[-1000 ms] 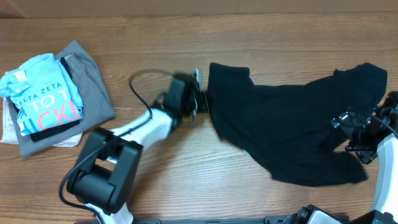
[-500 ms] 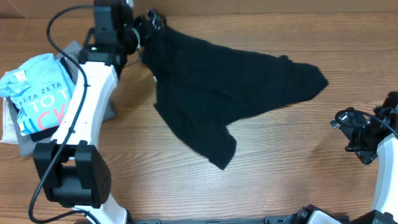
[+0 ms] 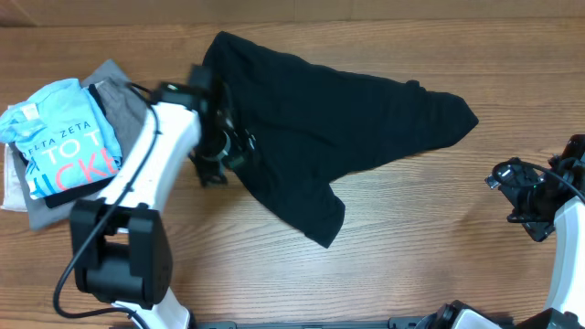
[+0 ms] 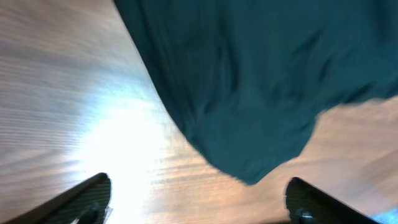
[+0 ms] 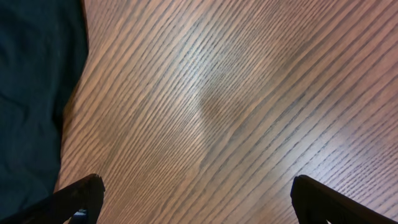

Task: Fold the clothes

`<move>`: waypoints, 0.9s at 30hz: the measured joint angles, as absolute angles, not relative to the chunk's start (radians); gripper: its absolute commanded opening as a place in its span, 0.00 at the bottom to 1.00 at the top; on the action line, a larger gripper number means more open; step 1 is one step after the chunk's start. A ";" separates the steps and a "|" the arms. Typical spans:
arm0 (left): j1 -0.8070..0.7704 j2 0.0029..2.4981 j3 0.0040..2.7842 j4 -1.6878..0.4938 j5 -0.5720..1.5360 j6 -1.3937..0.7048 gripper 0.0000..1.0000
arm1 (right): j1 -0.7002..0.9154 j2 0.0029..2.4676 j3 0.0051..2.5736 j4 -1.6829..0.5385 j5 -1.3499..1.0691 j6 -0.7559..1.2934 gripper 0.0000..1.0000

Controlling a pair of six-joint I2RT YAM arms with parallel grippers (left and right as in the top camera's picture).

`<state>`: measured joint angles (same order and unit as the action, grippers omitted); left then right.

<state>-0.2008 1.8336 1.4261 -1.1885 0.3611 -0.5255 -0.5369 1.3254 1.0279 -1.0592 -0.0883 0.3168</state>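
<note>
The clothes, a plain black T-shirt (image 3: 329, 119), lie crumpled across the middle of the wooden table, with one point reaching toward the front. My left gripper (image 3: 230, 151) hovers over the shirt's left edge, open and holding nothing. In the left wrist view its dark fingertips (image 4: 93, 196) stand wide apart over bare wood, and the shirt (image 4: 261, 81) lies just beyond them, blurred. My right gripper (image 3: 521, 192) waits open at the right edge, apart from the shirt. In the right wrist view that gripper (image 5: 196, 193) spans bare wood, and the black fabric (image 5: 31, 74) shows at the left.
A pile of other garments sits at the far left: a light blue lettered shirt (image 3: 64, 137) on a grey garment (image 3: 137, 119), with something white (image 3: 14, 187) underneath. The left arm's white links run from the front edge up past this pile.
The left arm dragged the black shirt leftward and to the back, let it go, then swung down to the shirt's left edge. The shirt now lies mid-table. The right arm has not moved.
</note>
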 measured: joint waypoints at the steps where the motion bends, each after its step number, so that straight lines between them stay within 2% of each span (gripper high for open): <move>1: -0.218 1.834 1.399 -1.175 0.368 -0.524 0.84 | -0.537 1.325 1.028 -1.059 -0.089 0.317 1.00; 8: -0.351 1.834 1.195 -0.948 0.423 -0.659 0.76 | -0.537 1.325 1.028 -1.061 -0.089 0.317 1.00; 12: -0.404 1.834 1.142 -0.880 0.410 -0.744 0.75 | -0.537 1.325 1.028 -1.064 -0.088 0.317 1.00; 27: -0.418 1.834 1.092 -0.786 0.309 -0.951 0.73 | -0.537 1.325 1.028 -1.065 -0.089 0.317 1.00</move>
<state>-0.4175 1.8336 1.0924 -0.7856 0.3088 -0.9508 -0.5369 1.3254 1.0279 -1.0653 -0.0887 0.3172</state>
